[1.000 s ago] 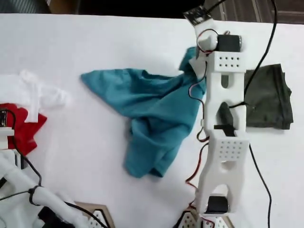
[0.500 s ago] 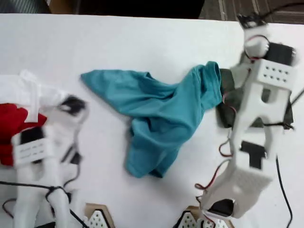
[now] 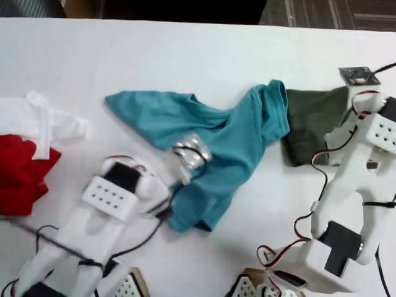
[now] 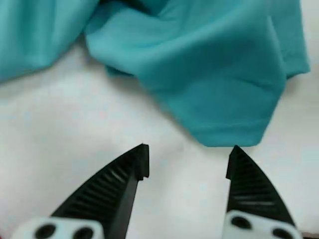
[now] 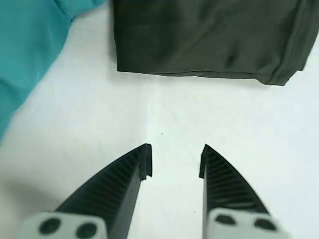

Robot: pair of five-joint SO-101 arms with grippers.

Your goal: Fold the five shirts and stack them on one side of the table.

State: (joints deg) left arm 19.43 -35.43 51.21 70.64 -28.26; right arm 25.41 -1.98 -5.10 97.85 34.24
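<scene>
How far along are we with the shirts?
Done: the dark green shirt lies folded. In hand: nothing; left end effector and right end effector are open, the left beside the crumpled teal shirt. Left: teal, red shirt and white shirt need folding and stacking.

Left tool [image 4: 189, 158], jaws wide apart; right tool [image 5: 175, 158], jaws narrowly apart; both angled downward

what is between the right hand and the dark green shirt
Nothing but bare white table. In the right wrist view that stretch separates the open right hand from the near edge of the dark green shirt.
</scene>
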